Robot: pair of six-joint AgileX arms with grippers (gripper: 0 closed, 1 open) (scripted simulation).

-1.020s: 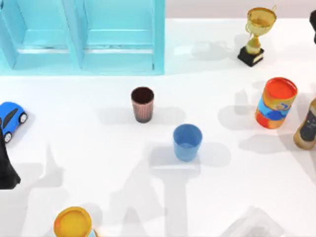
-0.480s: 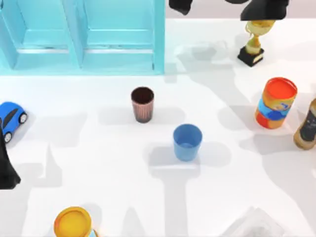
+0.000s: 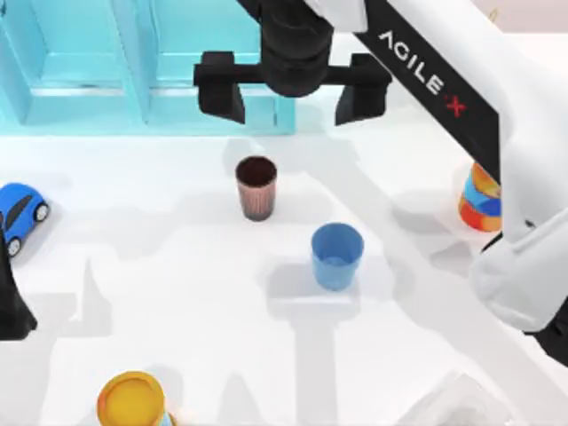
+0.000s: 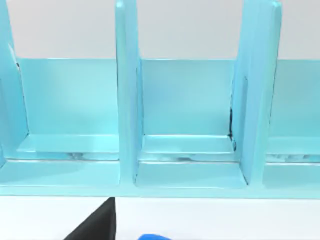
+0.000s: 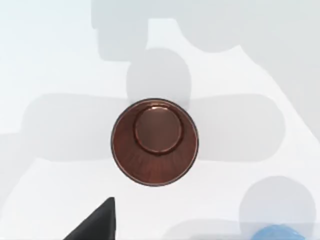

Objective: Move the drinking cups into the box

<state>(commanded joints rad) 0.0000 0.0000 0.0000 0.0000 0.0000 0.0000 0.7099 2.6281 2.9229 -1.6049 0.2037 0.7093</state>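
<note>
1. Drinking cups: 2, namely one maroon ribbed cup [image 3: 256, 187] and one blue cup [image 3: 336, 256].
2. Box: 1, light blue box [image 3: 151, 67], with dividers.
3. Canisters: 1 orange-and-blue canister [image 3: 479, 200], partly behind the right arm.
4. Yellow-topped containers: 1 yellow-lidded container [image 3: 131, 401] at the worktop's near edge.
5. Toy cars: 1 blue toy car [image 3: 21, 211].
6. Pincers: 2, namely right pincer [image 3: 293, 96] and left pincer [image 3: 9, 297].
</note>
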